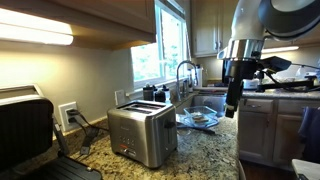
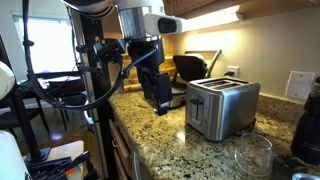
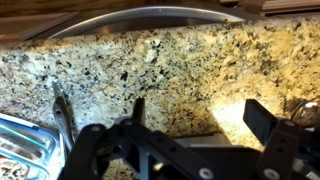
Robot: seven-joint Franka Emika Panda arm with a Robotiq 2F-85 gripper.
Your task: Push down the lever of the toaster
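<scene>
The boxy brushed-steel two-slot toaster (image 1: pixel 142 135) (image 2: pixel 222 108) stands upright on the speckled granite counter (image 1: pixel 205 150). Its lever is visible on its short end. Just in front of the toaster, in an exterior view, a clear glass bowl (image 2: pixel 248 155) sits on the counter. Beside the toaster stands a larger black-and-silver appliance (image 1: pixel 22 128), and a white wall outlet (image 1: pixel 68 114) with a dark cable is on the wall behind the toaster.

The black gripper (image 1: pixel 233 105) (image 2: pixel 160 104) hangs above the counter beside the toaster's short end, not touching it; bare granite lies between them. In the wrist view the gripper (image 3: pixel 200 125) has its two fingers (image 3: pixel 135 112) spread wide, holding nothing.

Farther from the toaster are a bluish plate (image 1: pixel 200 118), a curved metal faucet (image 1: pixel 184 72) and a bright window (image 1: pixel 160 45).
</scene>
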